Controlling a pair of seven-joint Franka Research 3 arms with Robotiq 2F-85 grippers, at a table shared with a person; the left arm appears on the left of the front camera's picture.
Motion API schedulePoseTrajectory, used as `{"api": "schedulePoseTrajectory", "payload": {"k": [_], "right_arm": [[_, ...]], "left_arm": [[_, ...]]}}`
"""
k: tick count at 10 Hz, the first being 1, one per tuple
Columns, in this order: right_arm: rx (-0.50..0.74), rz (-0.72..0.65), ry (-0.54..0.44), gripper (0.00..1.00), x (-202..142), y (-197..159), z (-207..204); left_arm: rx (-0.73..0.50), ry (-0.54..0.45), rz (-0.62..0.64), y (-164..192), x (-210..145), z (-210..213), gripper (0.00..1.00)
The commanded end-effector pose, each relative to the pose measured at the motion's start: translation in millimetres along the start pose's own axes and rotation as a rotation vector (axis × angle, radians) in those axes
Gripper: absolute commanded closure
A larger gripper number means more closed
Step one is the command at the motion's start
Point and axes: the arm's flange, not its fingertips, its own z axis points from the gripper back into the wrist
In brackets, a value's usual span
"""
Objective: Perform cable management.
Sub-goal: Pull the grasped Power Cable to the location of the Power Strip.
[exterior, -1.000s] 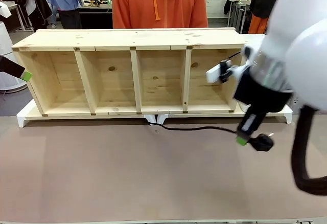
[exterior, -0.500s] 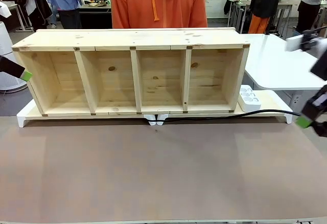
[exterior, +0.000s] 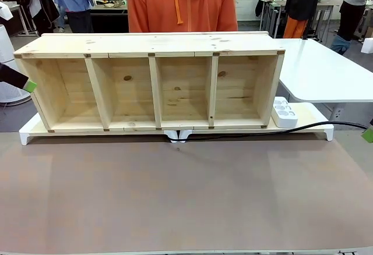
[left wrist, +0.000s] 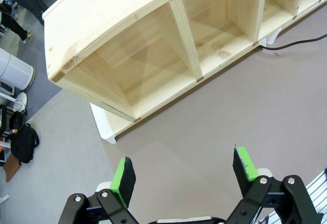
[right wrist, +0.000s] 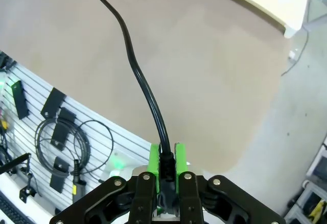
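So here's the state of things: the right gripper is clamped all the way down on the end of the cable, green pads squeezed tight on either side of it. In its wrist view the black cord runs from between the fingers up toward 11 o'clock, across the brown table. In the front view just a sliver of green pad pokes in at the 3 o'clock edge, and the cable stretches from there across to about the middle. It runs low along the front of the white base that the wooden shelf sits on, and looks pulled pretty straight, not coiled. One end tucks in by the white feet under the middle of the shelf. The white power strip sits on the base just off the shelf's 3 o'clock end, and I can't tell if the cable touches it. The left gripper is wide open with nothing in it, hanging above the table's corner near the shelf's 9 o'clock end, well apart from the cable. A person in an orange hoodie stands at 12 o'clock behind the shelf. All four shelf compartments look bare.
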Motion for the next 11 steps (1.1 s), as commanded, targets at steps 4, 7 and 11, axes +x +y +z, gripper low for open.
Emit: {"api": "schedulePoseTrajectory", "payload": {"k": [4,7,11], "right_arm": [[-0.053,0.005,-0.143,0.85,-27,3,-110],[-0.076,0.008,-0.243,0.85,-1,-12,-113],[-0.164,-0.025,-0.326,0.85,39,-31,-120]], "left_arm": [[0.001,0.000,0.001,0,0,-1,0.00],[0.001,0.000,0.001,0,0,-1,0.00],[0.001,0.000,0.001,0,0,-1,0.00]]}}
